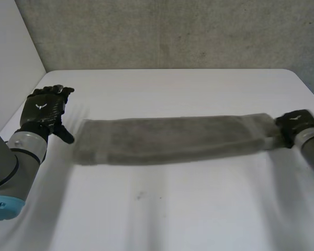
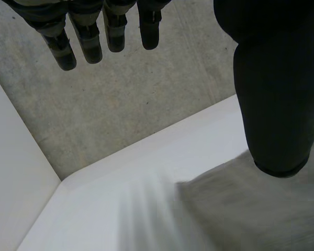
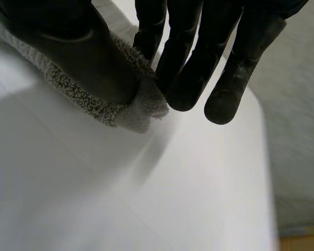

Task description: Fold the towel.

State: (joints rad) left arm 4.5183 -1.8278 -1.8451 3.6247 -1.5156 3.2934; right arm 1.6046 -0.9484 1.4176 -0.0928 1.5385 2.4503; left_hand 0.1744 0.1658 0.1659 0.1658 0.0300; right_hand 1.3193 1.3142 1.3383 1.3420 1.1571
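Fingers (image 1: 57, 94) of left hand (image 1: 44, 112), head view: straight and spread, thumb stuck out sideways, holding nothing. Parked just off the left end of the towel (image 1: 172, 138), thumb tip near it; contact not readable. Towel grey, folded into one long narrow band, flat across the middle of the white worktop (image 1: 162, 214), running from one hand to the other. Right hand (image 1: 297, 124) at the band's right end, touching it; grip hard to read from this angle. Grey wall (image 1: 172, 31) behind the worktop, white panel (image 1: 10, 47) on the left side.

Left wrist view: fingers (image 2: 86, 47) hanging straight, slightly apart, up in the air against the wall. Nothing between them and the thumb (image 2: 275, 104). Wide open. Thumb tip over the towel's end (image 2: 240, 209); touching or not, cannot tell. Bare worktop (image 2: 110, 209) beside that end.

Right wrist view: thumb (image 3: 78, 52) pressed on top of the towel's corner (image 3: 133, 110), fingers (image 3: 186, 78) set against it from the other side, nearest one touching the terry edge. Corner pinched between thumb and fingers, poking out a little past the thumb tip. Other fingertips just beyond the corner, over bare worktop (image 3: 146, 198).
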